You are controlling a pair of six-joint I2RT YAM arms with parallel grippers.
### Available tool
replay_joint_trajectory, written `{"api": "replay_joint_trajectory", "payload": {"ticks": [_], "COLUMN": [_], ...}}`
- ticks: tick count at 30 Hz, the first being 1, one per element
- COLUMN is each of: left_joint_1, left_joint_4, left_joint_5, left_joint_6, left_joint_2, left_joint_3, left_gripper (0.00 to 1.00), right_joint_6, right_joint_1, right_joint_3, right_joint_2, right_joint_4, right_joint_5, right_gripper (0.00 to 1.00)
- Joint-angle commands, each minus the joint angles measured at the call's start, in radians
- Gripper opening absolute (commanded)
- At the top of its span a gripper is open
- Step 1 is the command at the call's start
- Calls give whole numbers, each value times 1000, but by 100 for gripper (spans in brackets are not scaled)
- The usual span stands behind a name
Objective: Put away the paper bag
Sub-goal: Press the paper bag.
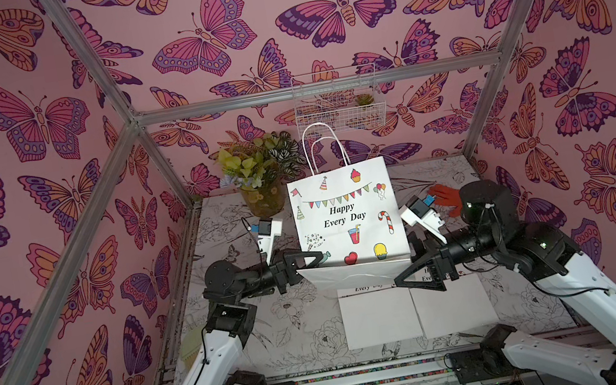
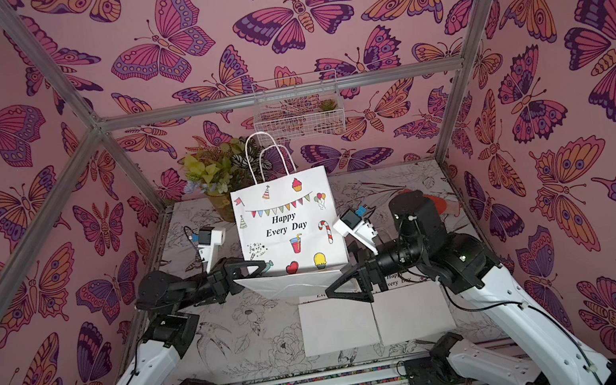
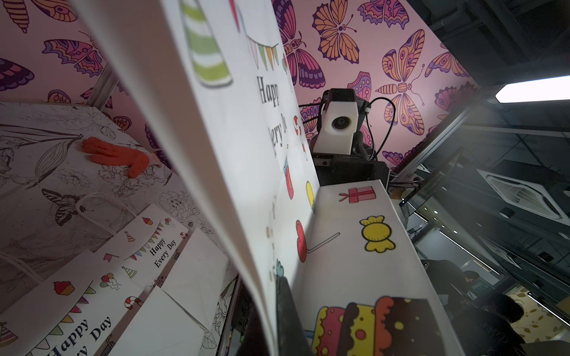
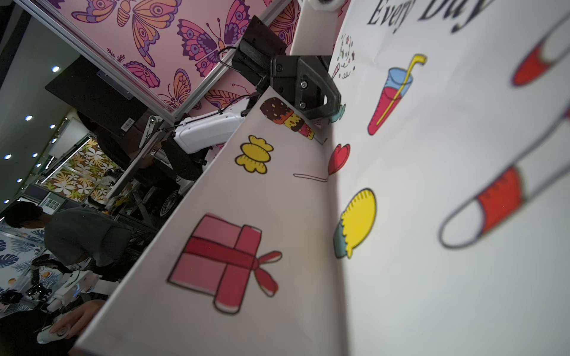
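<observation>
Near, right of centre: two flat bags (image 1: 380, 316) lie side by side on the table (image 1: 278, 332), blank white sides up, edges touching. "Every Day" print peeks out at their far edge.

Above mid-table: the bag (image 1: 347, 212) is held in the air, upright and flattened, printed face toward the near side, twin handles up. Its bottom panel is folded out toward the near side as a flap, just above the far edge of the flat bags.

Left gripper (image 1: 319, 259) comes in from the left, jaws together, clamped on the bag's lower left corner at the fold; the right wrist view shows the same pinch (image 4: 324, 101).

Right gripper (image 1: 405, 264) is at the lower right corner, jaws wide apart, one finger on the near side under the flap, one behind. Cannot tell whether either touches the paper.

Far right: orange glove (image 1: 445, 197) flat on the table, behind the right arm.

Far left: potted plant (image 1: 256, 168), just beside the bag's upper left edge.

Far wall: wire basket (image 1: 340, 113) with a small succulent (image 1: 364, 99), above the handles
</observation>
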Motion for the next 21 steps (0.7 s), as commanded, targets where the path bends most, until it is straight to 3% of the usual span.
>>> {"api": "replay_joint_trajectory", "payload": {"ticks": [1, 2, 6, 10, 16, 21], "left_joint_1": [11, 11, 9, 11, 10, 10], "left_joint_4": [45, 46, 45, 46, 45, 46], "left_joint_5": [-21, -16, 8, 27, 48, 41], "left_joint_6": [-8, -8, -9, -7, -6, 2], "left_joint_2": [-6, -5, -4, -8, -21, -33], "left_joint_3": [27, 29, 28, 26, 23, 21], "left_gripper": [0, 0, 0, 0, 0, 0], "right_joint_6": [-11, 3, 53, 74, 91, 125], "right_joint_1": [8, 8, 8, 8, 9, 9], "right_joint_3": [14, 8, 0, 6, 11, -12], "right_joint_2": [7, 9, 31, 54, 74, 68], "right_joint_4": [14, 45, 152, 217, 285, 346], "right_joint_5": [46, 49, 53, 79, 137, 151], "right_gripper": [99, 99, 82, 75, 54, 29]}}
